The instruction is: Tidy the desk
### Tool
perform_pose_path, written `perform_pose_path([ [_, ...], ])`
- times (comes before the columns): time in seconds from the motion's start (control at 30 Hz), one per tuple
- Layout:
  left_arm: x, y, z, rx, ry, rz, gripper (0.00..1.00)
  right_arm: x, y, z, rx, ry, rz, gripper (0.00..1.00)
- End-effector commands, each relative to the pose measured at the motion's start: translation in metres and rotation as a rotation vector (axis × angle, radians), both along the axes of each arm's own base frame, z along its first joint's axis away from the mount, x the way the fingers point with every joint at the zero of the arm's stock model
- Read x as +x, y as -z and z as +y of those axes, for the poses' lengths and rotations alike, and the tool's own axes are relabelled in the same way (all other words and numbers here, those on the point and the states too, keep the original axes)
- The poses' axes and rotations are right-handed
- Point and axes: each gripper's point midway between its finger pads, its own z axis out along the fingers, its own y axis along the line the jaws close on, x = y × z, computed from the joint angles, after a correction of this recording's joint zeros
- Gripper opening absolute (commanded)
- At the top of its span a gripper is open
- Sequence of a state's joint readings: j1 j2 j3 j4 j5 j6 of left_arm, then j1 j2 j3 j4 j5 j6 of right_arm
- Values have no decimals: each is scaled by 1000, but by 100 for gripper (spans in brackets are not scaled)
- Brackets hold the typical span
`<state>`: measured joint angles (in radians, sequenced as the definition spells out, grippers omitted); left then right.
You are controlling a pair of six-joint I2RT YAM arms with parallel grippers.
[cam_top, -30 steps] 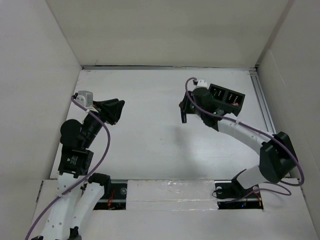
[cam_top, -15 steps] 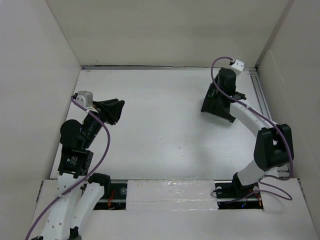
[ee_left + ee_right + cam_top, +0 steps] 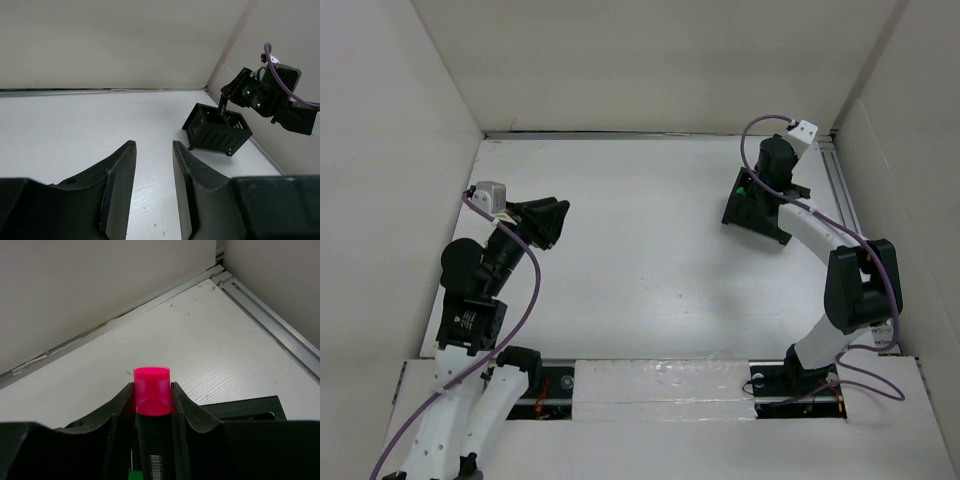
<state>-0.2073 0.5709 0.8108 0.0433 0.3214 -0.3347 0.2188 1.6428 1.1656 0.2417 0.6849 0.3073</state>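
Note:
The white desk point(image 3: 640, 260) carries a black slotted organizer box point(image 3: 748, 214) at the back right. My right gripper point(image 3: 778, 155) hangs just over that box, shut on a dark marker with a pink cap point(image 3: 151, 390). The marker stands upright between the fingers, and the box rim point(image 3: 250, 405) shows right under it. From the left wrist view, the marker's point(image 3: 221, 104) lower end dips into the organizer box point(image 3: 216, 131). My left gripper point(image 3: 552, 222) hovers at the left side of the desk, jaws a little apart and empty point(image 3: 152, 145).
White walls close in the desk on three sides. A metal rail point(image 3: 844, 195) runs along the right edge, next to the organizer. The back corner point(image 3: 220, 260) is close behind the right gripper.
My right arm has swung from the middle of the desk to the back right, carrying the marker over the organizer. The left arm has not moved.

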Motion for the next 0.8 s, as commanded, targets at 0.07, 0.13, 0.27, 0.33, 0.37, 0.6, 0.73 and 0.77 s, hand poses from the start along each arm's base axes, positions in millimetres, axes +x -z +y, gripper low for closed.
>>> perform_pose_path([
  [0.07,1,-10,0,-2,-4,-42,32,-1,-14,1,-8,20,-63,22],
  [0.13,0,-11,1,-3,-4,-48,32,0,-9,2,-9,17,-51,25],
  [0.27,1,-10,0,-2,-4,-43,31,0,-4,9,0,-6,-44,26],
  [0.33,0,-12,0,-4,2,-49,32,0,-2,14,0,-20,-41,27],
  [0.37,0,-12,0,-4,2,-49,32,-1,-1,13,-3,-13,-38,28],
  [0.6,0,-12,2,-4,-11,-49,32,0,5,20,-10,-38,-10,38],
  [0.73,0,-11,2,-2,-12,-45,32,-2,1,29,-5,-81,2,52],
  [0.77,1,-11,3,-3,-18,-46,32,-5,0,33,-6,-89,5,54],
])
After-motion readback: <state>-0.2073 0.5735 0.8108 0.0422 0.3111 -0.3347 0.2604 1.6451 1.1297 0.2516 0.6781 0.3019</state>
